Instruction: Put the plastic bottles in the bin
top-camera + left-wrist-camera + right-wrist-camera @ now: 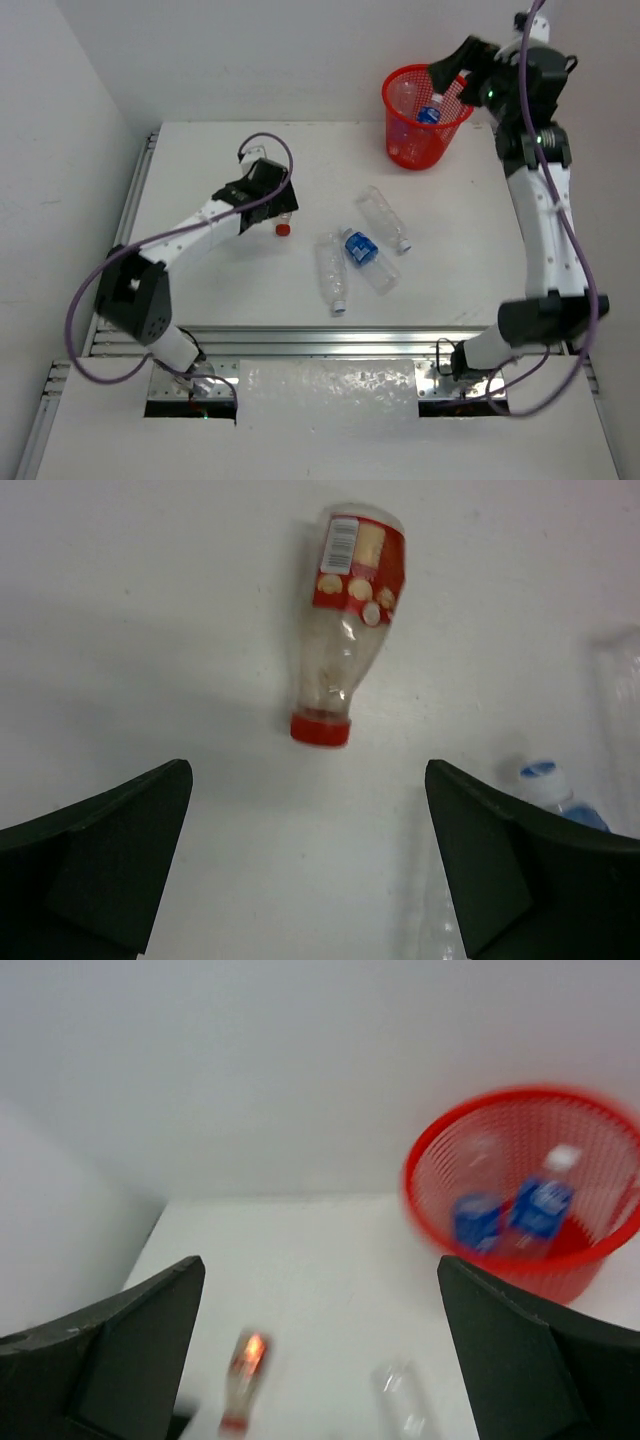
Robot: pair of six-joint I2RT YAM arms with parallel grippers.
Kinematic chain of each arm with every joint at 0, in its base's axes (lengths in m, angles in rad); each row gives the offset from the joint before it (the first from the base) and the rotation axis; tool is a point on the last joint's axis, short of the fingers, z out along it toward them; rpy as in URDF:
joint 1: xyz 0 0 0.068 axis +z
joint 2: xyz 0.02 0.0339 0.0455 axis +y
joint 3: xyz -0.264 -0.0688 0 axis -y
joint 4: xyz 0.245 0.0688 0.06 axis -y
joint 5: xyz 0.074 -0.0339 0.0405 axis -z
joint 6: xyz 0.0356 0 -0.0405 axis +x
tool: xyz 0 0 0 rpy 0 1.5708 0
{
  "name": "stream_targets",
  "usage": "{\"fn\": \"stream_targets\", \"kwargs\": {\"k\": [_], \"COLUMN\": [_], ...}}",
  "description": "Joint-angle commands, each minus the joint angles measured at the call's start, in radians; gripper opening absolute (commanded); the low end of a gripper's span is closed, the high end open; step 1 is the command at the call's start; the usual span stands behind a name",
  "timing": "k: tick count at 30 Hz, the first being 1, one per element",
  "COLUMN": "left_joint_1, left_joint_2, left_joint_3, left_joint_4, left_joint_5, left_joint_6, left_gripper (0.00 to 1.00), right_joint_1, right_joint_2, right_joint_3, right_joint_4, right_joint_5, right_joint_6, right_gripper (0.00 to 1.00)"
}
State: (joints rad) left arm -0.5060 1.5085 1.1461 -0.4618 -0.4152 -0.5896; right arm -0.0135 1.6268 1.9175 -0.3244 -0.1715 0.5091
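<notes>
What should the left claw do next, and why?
Probably lower the left claw onto the red-capped bottle and close. The claw hangs open just above it, the bottle lies on its side untouched, and it is not yet in the red bin.

Red-capped bottle [345, 640] of clear glossy plastic with a shiny paper-like label, matt dark plastic fingers [100, 870] of my left gripper [308, 775], smooth matt white table [150, 610], red plastic lattice bin [405, 145], dull grey metal rails [320, 338].
</notes>
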Motion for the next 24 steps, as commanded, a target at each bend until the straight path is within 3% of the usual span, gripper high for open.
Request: {"fn": "stream_targets", "kwargs": {"k": [1,7,10,13,16,17,18,20,24], "left_joint_1": [0.047,0.119,0.136,0.141,0.141,0.141,0.141,0.141,0.100], "left_joint_2": [0.155,0.498,0.579,0.620,0.651,0.650,0.642,0.570,0.276], "left_joint_3": [0.206,0.500,0.524,0.498,0.497,0.491,0.465,0.416,0.121], "left_joint_4": [-0.020,-0.138,-0.153,-0.109,-0.104,-0.106,-0.106,-0.094,0.076], "left_joint_5": [-0.007,0.151,0.174,0.197,0.210,0.207,0.198,0.184,0.244], "left_joint_6": [0.091,0.162,0.140,0.149,0.165,0.162,0.156,0.136,0.111], "left_gripper": [1.00,0.97,0.94,0.85,0.61,0.29,0.18,0.09,0.05], "right_joint_1": [0.113,0.213,0.224,0.233,0.234,0.236,0.236,0.236,0.238], "right_joint_2": [-0.146,-0.412,-0.505,-0.528,-0.548,-0.554,-0.559,-0.570,-0.538], "right_joint_3": [-0.281,-0.648,-0.780,-0.807,-0.828,-0.833,-0.839,-0.862,-0.925], "right_joint_4": [-0.048,-0.010,0.042,0.016,0.019,0.022,0.025,0.056,0.194], "right_joint_5": [-0.148,-0.178,-0.189,-0.212,-0.238,-0.244,-0.255,-0.278,-0.504], "right_joint_6": [-0.009,-0.027,-0.023,-0.032,-0.023,-0.021,-0.014,-0.004,0.063], "right_gripper": [0.99,0.99,0.99,0.99,0.99,0.99,0.99,0.99,0.99]}}
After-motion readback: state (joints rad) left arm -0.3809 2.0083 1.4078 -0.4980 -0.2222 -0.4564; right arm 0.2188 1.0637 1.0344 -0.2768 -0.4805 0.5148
